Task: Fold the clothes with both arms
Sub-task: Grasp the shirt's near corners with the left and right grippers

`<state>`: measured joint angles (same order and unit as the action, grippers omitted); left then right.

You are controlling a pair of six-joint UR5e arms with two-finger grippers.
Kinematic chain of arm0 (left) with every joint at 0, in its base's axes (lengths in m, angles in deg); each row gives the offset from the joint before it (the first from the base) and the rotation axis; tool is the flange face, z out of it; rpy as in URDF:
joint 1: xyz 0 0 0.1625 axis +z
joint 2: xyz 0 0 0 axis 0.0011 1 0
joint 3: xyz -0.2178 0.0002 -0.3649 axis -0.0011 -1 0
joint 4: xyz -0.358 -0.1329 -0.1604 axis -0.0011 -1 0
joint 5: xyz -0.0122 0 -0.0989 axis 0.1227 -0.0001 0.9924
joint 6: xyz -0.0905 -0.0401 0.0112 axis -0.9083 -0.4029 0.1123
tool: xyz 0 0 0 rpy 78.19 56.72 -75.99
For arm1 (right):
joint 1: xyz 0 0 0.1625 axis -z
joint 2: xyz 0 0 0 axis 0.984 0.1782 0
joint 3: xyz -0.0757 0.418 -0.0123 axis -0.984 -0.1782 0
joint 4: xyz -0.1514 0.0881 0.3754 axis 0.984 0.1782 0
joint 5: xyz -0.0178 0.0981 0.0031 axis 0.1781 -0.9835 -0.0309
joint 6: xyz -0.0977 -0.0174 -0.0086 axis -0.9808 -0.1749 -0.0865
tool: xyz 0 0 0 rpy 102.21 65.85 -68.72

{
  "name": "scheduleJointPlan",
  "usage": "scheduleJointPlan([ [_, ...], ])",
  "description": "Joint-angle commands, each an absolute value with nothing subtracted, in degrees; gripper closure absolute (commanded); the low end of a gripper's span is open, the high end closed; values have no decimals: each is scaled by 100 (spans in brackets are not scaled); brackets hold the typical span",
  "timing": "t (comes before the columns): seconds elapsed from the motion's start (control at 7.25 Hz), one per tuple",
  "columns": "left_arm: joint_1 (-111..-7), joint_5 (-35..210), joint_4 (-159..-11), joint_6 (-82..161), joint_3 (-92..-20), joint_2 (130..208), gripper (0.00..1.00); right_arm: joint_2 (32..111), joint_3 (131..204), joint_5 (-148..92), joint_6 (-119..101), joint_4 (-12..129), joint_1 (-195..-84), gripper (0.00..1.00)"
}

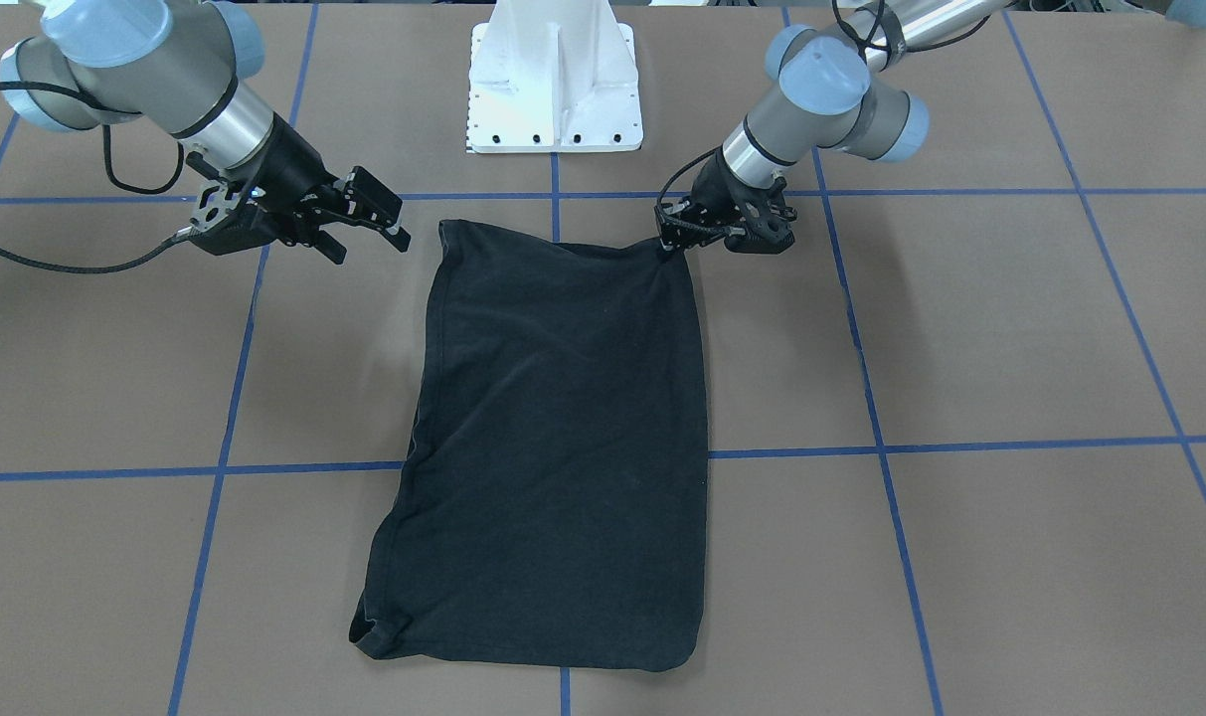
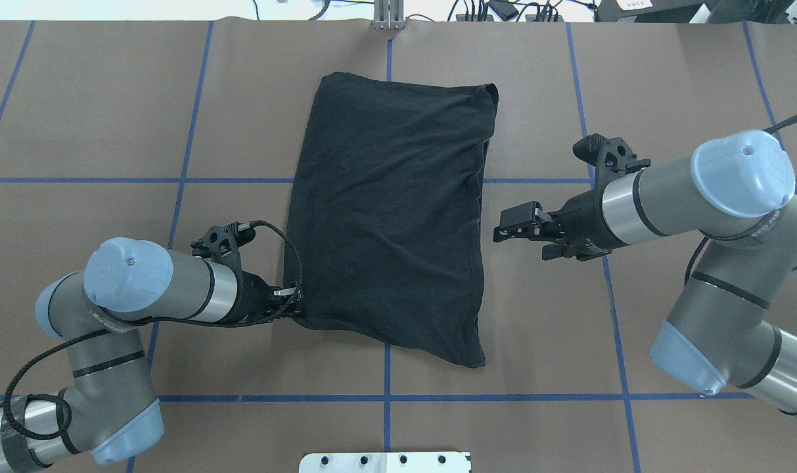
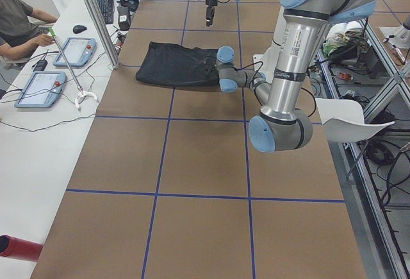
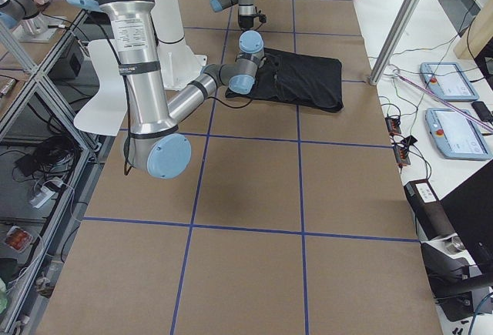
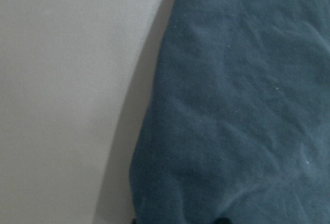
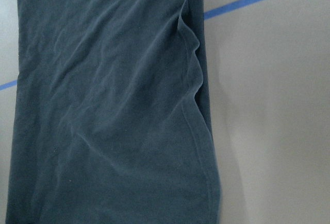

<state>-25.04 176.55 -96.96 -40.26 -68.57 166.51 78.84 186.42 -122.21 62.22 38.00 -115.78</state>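
Overhead, left pincer point(image 2: 297, 307) pinches T-shirt point(image 2: 391, 210) corner; wrist view shows cloth and table.

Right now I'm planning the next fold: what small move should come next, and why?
Probably move the right gripper, jaws open and off the T-shirt, to its near right corner. The left gripper seems shut on the near left corner, so both could then lift that edge.
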Motion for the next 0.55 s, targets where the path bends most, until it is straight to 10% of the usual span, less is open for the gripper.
scheduleJointPlan([
  [0.0, -2525, 17771, -8933, -4024, -7412, 16692, 100, 7768, 18625, -10849, 7112, 3877, -10397, 1],
  [0.41, -2516, 17745, -8931, -4033, -7379, 16692, 100, 7724, 18590, -10261, 7702, 4894, -9513, 1],
])
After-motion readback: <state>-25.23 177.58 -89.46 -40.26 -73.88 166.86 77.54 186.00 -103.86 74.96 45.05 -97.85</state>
